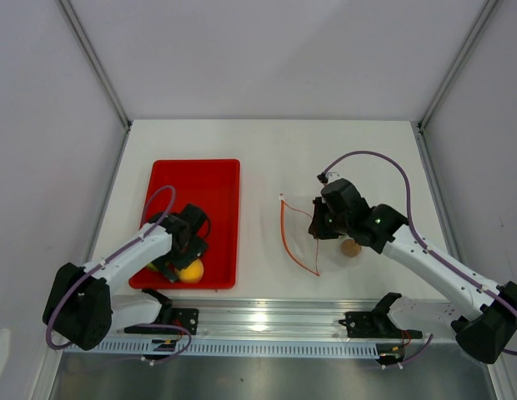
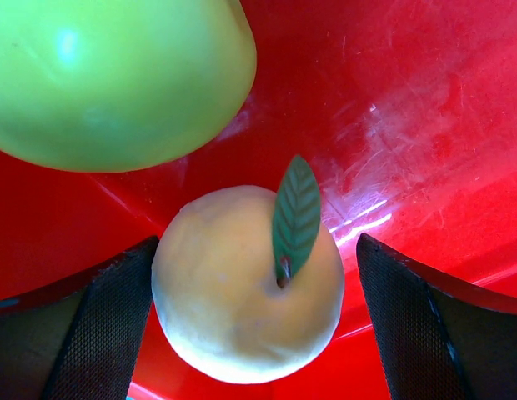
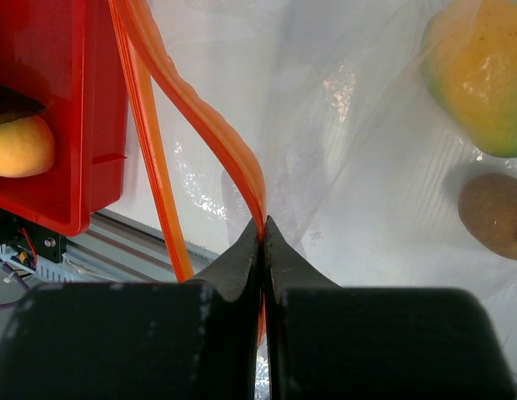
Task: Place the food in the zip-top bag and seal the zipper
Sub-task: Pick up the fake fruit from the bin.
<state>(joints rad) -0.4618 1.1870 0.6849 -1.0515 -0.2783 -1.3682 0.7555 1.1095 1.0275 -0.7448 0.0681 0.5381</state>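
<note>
The left gripper (image 2: 257,250) is down inside the red tray (image 1: 217,179), at the tray's near end; its jaws stand apart around the peach-pink fruit (image 2: 233,317); the left of its fingers (image 2: 83,333) is at or against the fruit's side, while the right one stands off it with bare tray floor between. The fruit sits on the tray floor with a green leaf (image 2: 296,208) at its stem. Just past it, also in the tray's near end, lies the green apple (image 2: 108,75), close to the peach-pink fruit; whether the two touch cannot be told.

To the right of the tray, on the white table (image 1: 267,142), lies the zip-top bag (image 3: 367,150), clear and crumpled, well apart from the tray's right wall. The right gripper (image 3: 263,229) is pinched together on the zipper (image 3: 200,108), clamping one lip of the orange-red strip; that lip bows upward from the fingertips, and the other lip runs separately on the side nearer the tray, so the mouth gapes open towards the tray.

On the side of the bag away from the tray, two pieces of food show through the clear plastic: a small brown fruit (image 3: 492,218), and beside it a yellow-orange fruit (image 3: 484,75) with a green flush; the two are near one another but apart. In the top view the yellow-orange one is hidden under the right arm.
</note>
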